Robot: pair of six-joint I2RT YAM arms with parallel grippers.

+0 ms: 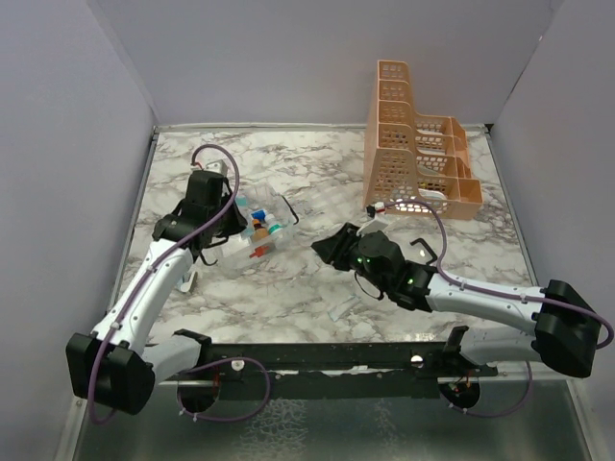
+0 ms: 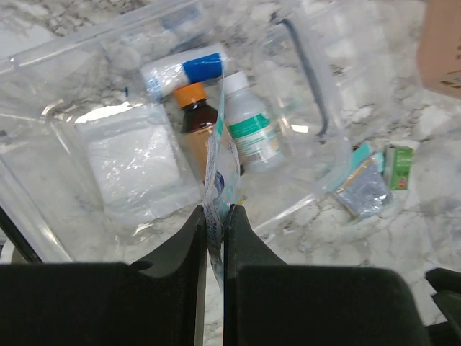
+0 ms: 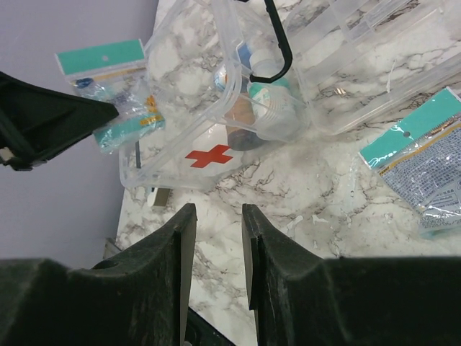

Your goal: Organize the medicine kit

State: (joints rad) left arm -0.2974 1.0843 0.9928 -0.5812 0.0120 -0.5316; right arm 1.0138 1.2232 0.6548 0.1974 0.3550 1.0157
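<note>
Our left pincer (image 2: 215, 216) is closed flat on a thin plastic packet (image 2: 220, 169), which stands edge-on between the fingers. In the right wrist view this packet shows a teal header card. Just past it, toward 12 o'clock in the left wrist view, is the medicine kit (image 3: 180, 162). It is open, its lid (image 2: 338, 65) lying at 2 o'clock with the black handle (image 2: 306, 72) on it. Inside we see a gauze pad (image 2: 133, 155) at 10 o'clock, a white roll (image 2: 184, 68) with a blue band, a brown bottle (image 2: 194, 119) with an orange cap and a white bottle (image 2: 252, 130) with a green label. Outside, at 3 o'clock, a foil sachet (image 2: 360, 193) and a small green box (image 2: 398, 166) lie on the marble surface (image 2: 403, 238).

Our right pincer (image 3: 216, 216) is partly open and holds nothing. It points at the kit's wall with the red cross. A second packet (image 3: 421, 169) lies at 3 o'clock from it.

In the top view the kit sits left of the middle of the surface, well apart from the orange rack (image 1: 418, 144) at 1 o'clock.

We judge the kit to be light, stiff and rather brittle, with smooth walls. It will probably slide on the marble if pushed. The handle or the rim of a side wall seems the best place to hold it. The packet looks soft and limp.
</note>
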